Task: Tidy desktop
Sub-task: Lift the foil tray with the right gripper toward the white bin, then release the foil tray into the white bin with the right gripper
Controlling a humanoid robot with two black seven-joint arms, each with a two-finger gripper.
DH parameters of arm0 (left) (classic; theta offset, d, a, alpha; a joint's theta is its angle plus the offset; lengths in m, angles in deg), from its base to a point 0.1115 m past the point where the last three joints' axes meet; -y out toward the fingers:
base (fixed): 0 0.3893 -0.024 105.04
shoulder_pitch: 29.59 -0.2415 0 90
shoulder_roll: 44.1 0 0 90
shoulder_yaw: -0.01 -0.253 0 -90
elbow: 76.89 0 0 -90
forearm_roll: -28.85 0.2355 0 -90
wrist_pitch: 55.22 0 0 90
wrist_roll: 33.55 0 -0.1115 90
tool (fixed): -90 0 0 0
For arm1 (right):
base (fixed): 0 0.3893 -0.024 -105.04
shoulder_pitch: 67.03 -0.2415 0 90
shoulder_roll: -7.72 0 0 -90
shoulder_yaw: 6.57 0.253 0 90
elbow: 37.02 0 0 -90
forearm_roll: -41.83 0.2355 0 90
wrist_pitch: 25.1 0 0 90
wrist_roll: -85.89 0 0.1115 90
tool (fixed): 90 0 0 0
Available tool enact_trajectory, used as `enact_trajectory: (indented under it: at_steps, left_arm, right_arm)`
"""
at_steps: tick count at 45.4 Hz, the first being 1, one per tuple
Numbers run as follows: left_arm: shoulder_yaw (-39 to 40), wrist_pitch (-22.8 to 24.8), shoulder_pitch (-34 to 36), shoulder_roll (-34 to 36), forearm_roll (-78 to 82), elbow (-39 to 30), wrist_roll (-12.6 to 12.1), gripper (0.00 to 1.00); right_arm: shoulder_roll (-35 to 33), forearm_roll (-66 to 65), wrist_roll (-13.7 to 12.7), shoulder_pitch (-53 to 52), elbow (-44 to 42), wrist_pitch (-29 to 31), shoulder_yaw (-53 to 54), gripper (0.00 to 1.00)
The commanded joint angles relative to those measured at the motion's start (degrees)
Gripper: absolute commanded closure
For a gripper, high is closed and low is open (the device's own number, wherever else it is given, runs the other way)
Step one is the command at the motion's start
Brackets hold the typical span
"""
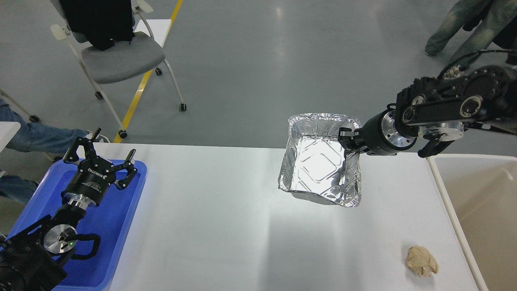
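Note:
The white desktop (pixel 226 226) fills the lower middle of the head view. My right gripper (pixel 348 142) is shut on the right rim of a crinkled foil tray (pixel 319 161) and holds it tilted in the air above the table's far right part. A crumpled beige paper ball (pixel 421 261) lies on the desktop near the front right corner. My left gripper (pixel 101 153) is open and empty above the blue plastic tray (pixel 117 226) at the left.
A beige bin with a white rim (pixel 480 190) stands at the table's right edge. Beyond the table are a grey chair (pixel 117 56) on castors, a seated person's legs at the far left and another person at the top right.

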Motion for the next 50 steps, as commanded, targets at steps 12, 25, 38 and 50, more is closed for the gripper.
enact_trajectory:
  at_steps: [12, 25, 38, 50]
  left_arm:
    - [0.0, 0.0, 0.0, 0.0, 0.0, 0.0, 0.0, 0.01]
    - [0.0, 0.0, 0.0, 0.0, 0.0, 0.1, 0.0, 0.01]
    - [0.0, 0.0, 0.0, 0.0, 0.0, 0.0, 0.0, 0.01]
    - [0.1, 0.0, 0.0, 0.0, 0.0, 0.0, 0.0, 0.01]
  right_arm:
    - [-3.2, -4.4, 0.2, -13.8, 0.0, 17.7, -1.2, 1.00]
    - [-3.9, -5.9, 0.3, -16.0, 0.1, 21.9, -1.3, 1.00]
    - [-10.7, -7.2, 0.3, -13.1, -2.2, 21.4, -4.5, 1.00]
    - [-23.2, -7.6, 0.2, -10.7, -7.9, 22.1, -9.1, 1.00]
